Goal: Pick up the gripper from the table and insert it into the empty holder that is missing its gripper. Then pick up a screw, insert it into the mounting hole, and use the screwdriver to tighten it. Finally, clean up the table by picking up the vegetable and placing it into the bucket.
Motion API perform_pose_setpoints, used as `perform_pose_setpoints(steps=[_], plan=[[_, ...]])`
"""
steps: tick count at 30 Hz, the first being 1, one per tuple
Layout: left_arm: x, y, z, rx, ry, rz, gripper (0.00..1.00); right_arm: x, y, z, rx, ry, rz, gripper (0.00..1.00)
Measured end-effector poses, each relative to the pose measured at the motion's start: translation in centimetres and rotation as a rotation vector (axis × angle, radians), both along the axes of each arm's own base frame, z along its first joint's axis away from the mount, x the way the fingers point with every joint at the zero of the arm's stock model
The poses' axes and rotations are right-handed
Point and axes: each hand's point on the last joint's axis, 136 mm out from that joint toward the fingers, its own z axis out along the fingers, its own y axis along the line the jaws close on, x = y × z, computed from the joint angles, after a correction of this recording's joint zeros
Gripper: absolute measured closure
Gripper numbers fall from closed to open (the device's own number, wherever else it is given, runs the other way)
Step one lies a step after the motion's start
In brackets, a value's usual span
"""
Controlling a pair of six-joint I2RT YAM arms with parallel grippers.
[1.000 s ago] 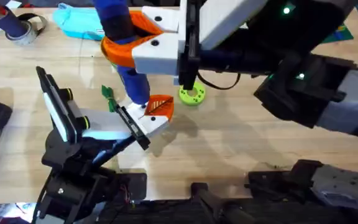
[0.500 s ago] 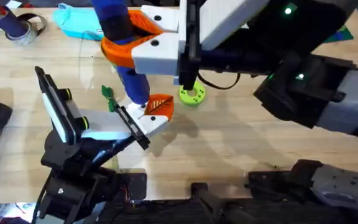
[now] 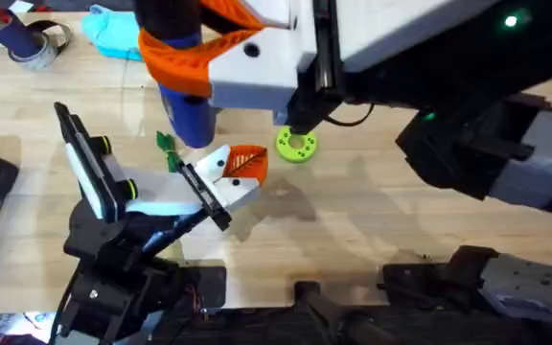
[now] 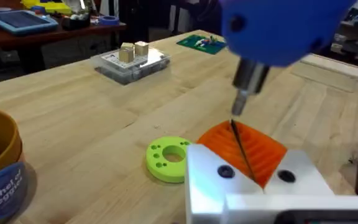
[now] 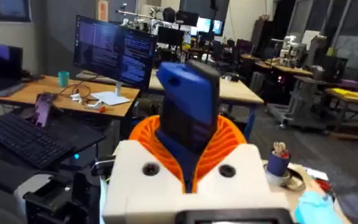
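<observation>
Nearby, lime-green ring disc [image 3: 296, 146] beside gripper [image 3: 241, 168], vegetable [image 3: 167, 148] left.

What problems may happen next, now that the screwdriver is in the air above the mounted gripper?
1. The screwdriver, clamped in the right gripper, hangs just above the gripper; if it descends off-line, its tip may hit the orange pad instead of a screw.
2. The vegetable lies close beside the holder and might be knocked.
</observation>
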Motion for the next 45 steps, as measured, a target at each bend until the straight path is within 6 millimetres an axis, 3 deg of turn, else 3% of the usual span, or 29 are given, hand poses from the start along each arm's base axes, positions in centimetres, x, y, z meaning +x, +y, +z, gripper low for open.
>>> perform_pose_setpoints(steps=[5, 10, 17, 21, 26, 31, 40, 45], plan=[[0.0, 0.0, 0.0, 0.000, 0.000, 0.000, 0.985, 1.4, -0.3, -1.3, -0.049, 0.041, -0.029, 0.956], [0.0, 0.0, 0.0, 0.000, 0.000, 0.000, 0.985, 5.4, -2.1, -3.5, -0.128, 0.055, -0.149, 0.956], [0.0, 0.0, 0.0, 0.000, 0.000, 0.000, 0.985, 13.2, -7.9, -9.7, -0.332, 0.189, -0.437, 0.957], [0.0, 0.0, 0.0, 0.000, 0.000, 0.001, 0.985, 15.6, -11.5, -14.0, -0.462, 0.331, -0.576, 0.955], [0.0, 0.0, 0.0, 0.000, 0.000, 0.000, 0.985, 16.9, -15.2, -17.8, -0.579, 0.459, -0.703, 0.957], [0.0, 0.0, 0.0, 0.000, 0.000, 0.000, 0.985, 18.3, -17.3, -18.1, -0.589, 0.467, -0.796, 0.956], [0.0, 0.0, 0.0, 0.000, 0.000, 0.000, 0.985, 18.8, -18.0, -18.1, -0.599, 0.441, -0.834, 0.956], [0.0, 0.0, 0.0, 0.000, 0.000, 0.000, 0.985, 17.9, -18.7, -20.2, -0.724, 0.395, -0.814, 0.957]])
